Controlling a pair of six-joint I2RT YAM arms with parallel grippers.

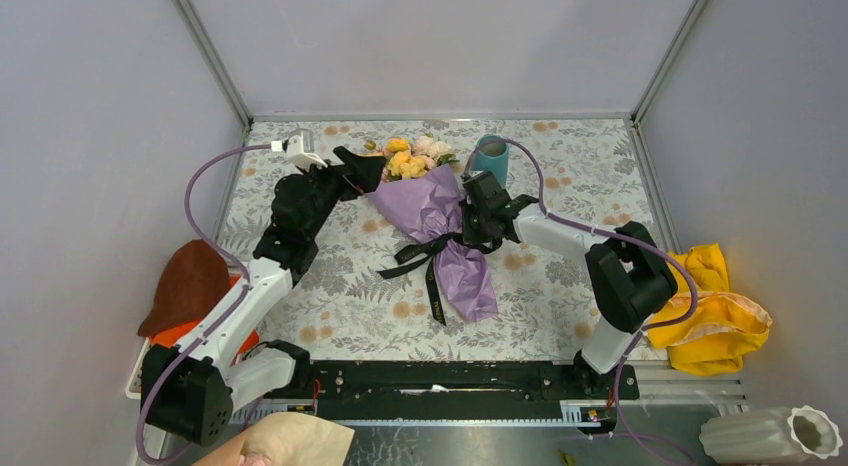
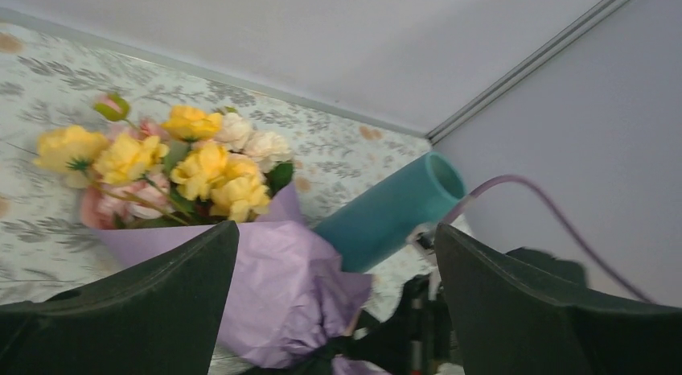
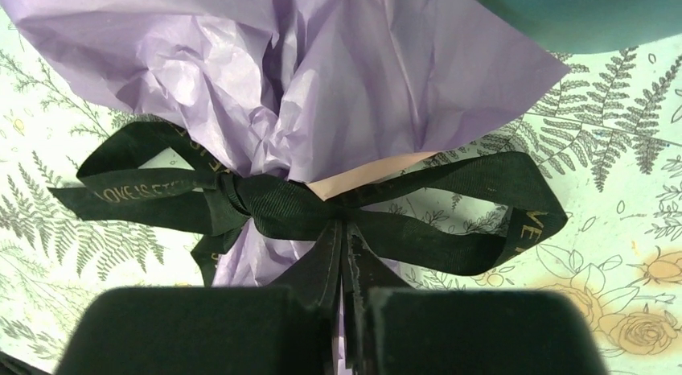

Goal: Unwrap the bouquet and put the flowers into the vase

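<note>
Fern-and-rose patterned cloth covers the counter, which is enclosed by grey walls. From above, the bouquet lies on its side mid-counter. Its flowers point toward the far wall, and the teal vase stands just beside them. The left hand sits at the bloom end and the right hand at the tied waist. A yellow cloth lies beyond the right edge.

In the left wrist view the fingers stand wide apart, holding nothing, with yellow and cream blooms and lilac paper ahead.

In the right wrist view the fingers are pressed together at the bow of the black ribbon, just beside its knot.
</note>
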